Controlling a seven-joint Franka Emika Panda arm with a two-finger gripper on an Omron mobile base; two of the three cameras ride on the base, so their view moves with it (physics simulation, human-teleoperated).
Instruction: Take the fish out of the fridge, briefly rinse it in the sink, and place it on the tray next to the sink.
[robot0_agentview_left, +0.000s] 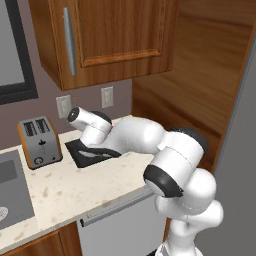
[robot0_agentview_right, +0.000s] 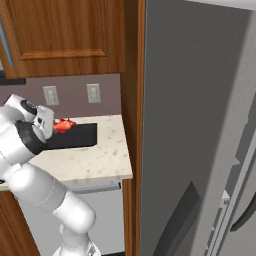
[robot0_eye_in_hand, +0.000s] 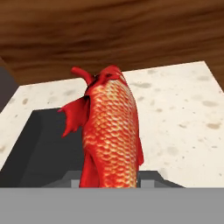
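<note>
Right at my wrist camera, the fish (robot0_eye_in_hand: 110, 131) hangs close and large, its red-orange scaled body rising between my fingers, with fins flaring to one side and the tail end curling at the top. My gripper (robot0_eye_in_hand: 109, 183) is closed on it, the jaws squeezed in against its flanks, so the fish is off every surface and held in the air.

From the right base view, the fridge (robot0_agentview_right: 200, 125) is the biggest thing around, a tall grey slab standing to the right of the counter, with a brown wood panel between it and the countertop. Next in size are the wooden wall cabinets (robot0_agentview_left: 105, 35) above, then the pale speckled counter (robot0_agentview_left: 65, 185) that runs below them. The sink (robot0_agentview_left: 12, 190) shows as a dark grey basin at the left edge of the left base view, well apart from my hand.

The tray (robot0_agentview_left: 75, 150) lies flat and black on the counter near the back wall, just to the right of the toaster (robot0_agentview_left: 40, 141), whose sides are orange. My hand hovers over the tray, and the fish (robot0_agentview_right: 64, 125) shows as a small red spot just above the tray's (robot0_agentview_right: 80, 136) back edge. Two white wall outlets (robot0_agentview_right: 93, 92) sit on the wall behind.
</note>
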